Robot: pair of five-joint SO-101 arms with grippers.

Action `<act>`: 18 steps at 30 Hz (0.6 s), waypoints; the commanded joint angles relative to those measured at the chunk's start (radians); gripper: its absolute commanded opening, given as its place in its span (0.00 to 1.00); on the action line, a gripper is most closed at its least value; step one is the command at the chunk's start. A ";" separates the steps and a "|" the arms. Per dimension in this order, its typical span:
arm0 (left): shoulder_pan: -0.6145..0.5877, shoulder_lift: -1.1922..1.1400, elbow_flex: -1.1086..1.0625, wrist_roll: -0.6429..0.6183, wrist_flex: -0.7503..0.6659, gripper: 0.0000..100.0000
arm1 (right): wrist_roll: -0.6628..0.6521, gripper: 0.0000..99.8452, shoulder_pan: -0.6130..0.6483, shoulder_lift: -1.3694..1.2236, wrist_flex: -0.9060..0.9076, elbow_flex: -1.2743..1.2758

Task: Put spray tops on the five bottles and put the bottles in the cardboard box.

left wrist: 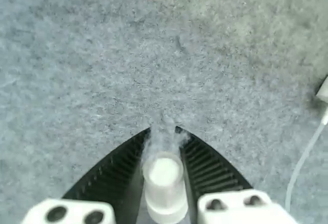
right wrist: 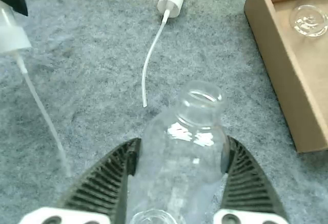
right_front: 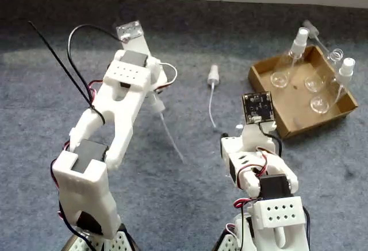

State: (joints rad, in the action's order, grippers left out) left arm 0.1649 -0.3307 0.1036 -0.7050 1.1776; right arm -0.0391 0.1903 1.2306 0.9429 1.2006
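My left gripper [left wrist: 163, 131] is shut on a white spray top [left wrist: 163, 180], held above the grey carpet. In the high view this spray top [right_front: 158, 105] hangs from the left arm with its thin tube slanting down. My right gripper [right wrist: 183, 142] is shut on a clear bottle [right wrist: 187, 152] whose neck [right wrist: 202, 95] is open and uncapped. The held spray top [right wrist: 11, 32] hangs a little way off to the side of the bottle. A loose spray top [right_front: 213, 76] with a curved tube lies on the carpet between the arms and the cardboard box [right_front: 299, 123].
The cardboard box holds several clear bottles, two with spray tops [right_front: 299, 37] [right_front: 347, 67]. Another spray top [right_front: 313, 30] lies just behind the box. The box wall [right wrist: 279, 75] stands close beside the held bottle. The right arm's camera board [right_front: 257, 106] covers its gripper from above.
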 commanded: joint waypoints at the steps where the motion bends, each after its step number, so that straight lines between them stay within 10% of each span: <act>1: -0.019 0.070 0.039 0.143 0.000 0.01 | 0.003 0.14 -0.007 0.015 -0.025 -0.007; 18: -0.120 -0.214 0.036 0.318 -0.209 0.01 | 0.003 0.14 -0.007 0.015 -0.082 0.061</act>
State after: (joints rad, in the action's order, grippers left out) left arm 0.0806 -0.5455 0.0974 -0.4104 0.9889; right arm -0.0391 0.1903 1.2306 0.8907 1.2605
